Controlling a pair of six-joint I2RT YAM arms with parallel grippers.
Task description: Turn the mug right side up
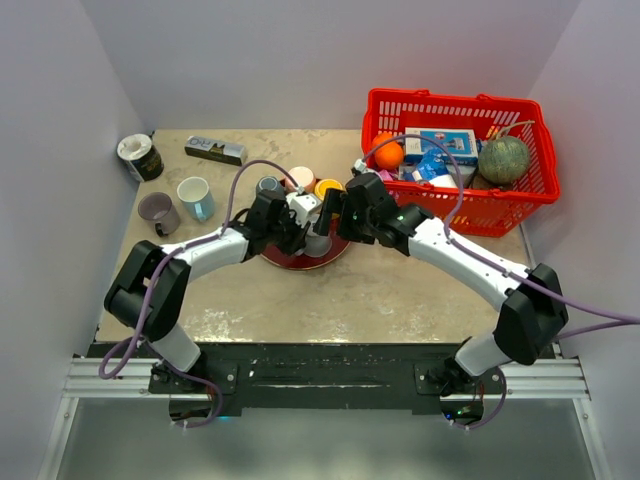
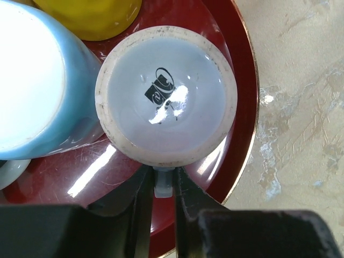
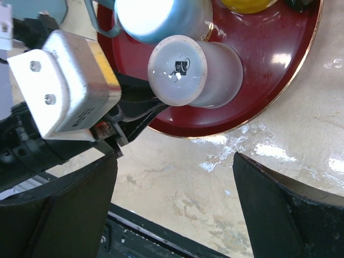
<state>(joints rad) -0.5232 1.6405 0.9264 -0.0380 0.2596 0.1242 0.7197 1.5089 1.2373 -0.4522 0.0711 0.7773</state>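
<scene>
**Mug** [image 2: 166, 94]: pale grey and inverted, with the glazed base and its black logo facing up. The rim is down on the red plate [image 2: 231, 32], close to the plate's edge. The handle [image 2: 163, 185] points toward the left arm.

**Left gripper** [image 2: 163, 183]: jaws clenched on the handle, one finger on each side.

**Right gripper** [image 3: 173, 161]: jaws released and spread wide, hovering over the plate's edge and touching nothing.

**Neighbours:** the blue mug [image 2: 37, 80] is hard against the grey mug's side; cannot tell whether they touch. The yellow cup [image 2: 91, 16] is just beyond. The plate rests on the worktop [image 2: 301, 118].

**Step in hand (judged):** lift by the handle, then roll upright.

- Raise straight up first, so the rim clears the plate and the blue mug before any wrist roll.
- The pinch on the handle is narrow, so the body may swing about the fingers. Rotate slowly and keep the grip firm.
- The right jaws look well placed to steady the body if it sags.
- Set the base flat on a bare patch before letting go.
</scene>
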